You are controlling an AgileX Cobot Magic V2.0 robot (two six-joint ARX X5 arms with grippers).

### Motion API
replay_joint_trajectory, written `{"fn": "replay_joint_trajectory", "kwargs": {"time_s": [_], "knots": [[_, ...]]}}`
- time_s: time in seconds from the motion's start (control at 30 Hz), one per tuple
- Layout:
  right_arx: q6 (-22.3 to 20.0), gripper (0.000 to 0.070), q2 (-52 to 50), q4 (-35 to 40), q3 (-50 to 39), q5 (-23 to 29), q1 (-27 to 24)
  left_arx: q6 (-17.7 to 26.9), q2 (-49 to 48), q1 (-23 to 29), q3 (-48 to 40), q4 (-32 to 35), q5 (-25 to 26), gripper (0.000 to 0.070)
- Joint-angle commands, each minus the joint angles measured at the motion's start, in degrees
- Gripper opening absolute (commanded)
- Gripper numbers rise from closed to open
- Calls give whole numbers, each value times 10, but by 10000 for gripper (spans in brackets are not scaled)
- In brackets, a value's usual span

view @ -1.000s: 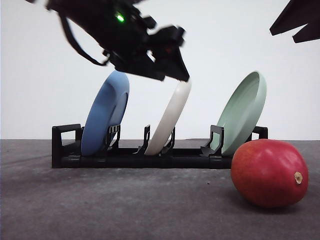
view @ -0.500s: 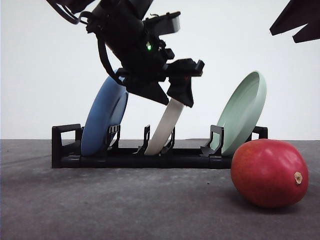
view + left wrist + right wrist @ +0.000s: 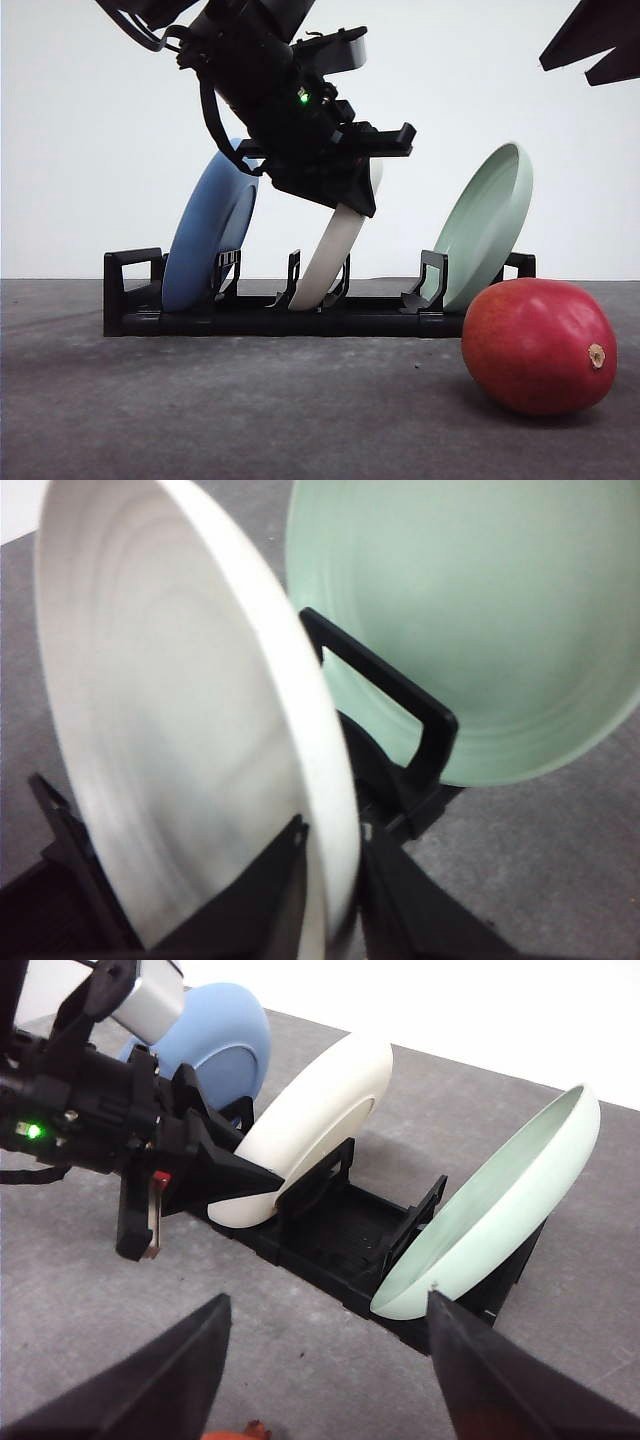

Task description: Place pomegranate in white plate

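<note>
White plate (image 3: 338, 245) stands on edge in the middle slot of the black rack (image 3: 300, 312), leaning, between the blue plate (image 3: 208, 238) and the pale green plate (image 3: 487, 222), each in its own slot and apart from one another. It cannot take fruit in this posture; judgement: it must come out and lie flat on the worktop (image 3: 250, 400) first, which explains why the left arm is at the plate and not at the fruit. Left end effector (image 3: 362, 178) sits at the plate's upper rim; the right wrist view shows one dark finger lying across the plate's back face, and the left wrist view looks along the rim with a finger to either side near the bottom. Jaws straddle the rim and have clenched on it. Pomegranate (image 3: 538, 346) rests on the worktop in front of the rack's right end, near the green plate, stem nub facing right, untouched. Right end effector (image 3: 325, 1355) hangs well above, fingers spread wide, released, holding nothing. Likely risk: plate dragging on the slot posts as it lifts.
</note>
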Motion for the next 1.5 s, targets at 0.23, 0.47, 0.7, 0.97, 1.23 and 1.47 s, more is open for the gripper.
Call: {"fn": "replay_joint_trajectory", "kwargs": {"time_s": [0.23,0.47,0.7,0.97,1.23,1.47], "knots": [[-2,397,3,6,9,2,3,-65,7,-9,14,5,-1,10],[-2,397,3,6,9,2,3,-90,-8,-9,14,7,-1,10],[-2,396,3,6,9,2,3,-106,-37,-9,15,6,-1,10],[-2,397,3,6,9,2,3,-121,-83,-11,15,6,1,10],[-2,396,3,6,9,2,3,-144,-139,-19,15,4,58,10],[-2,396,3,5,9,2,3,-204,-185,-22,14,-32,130,10]]}}
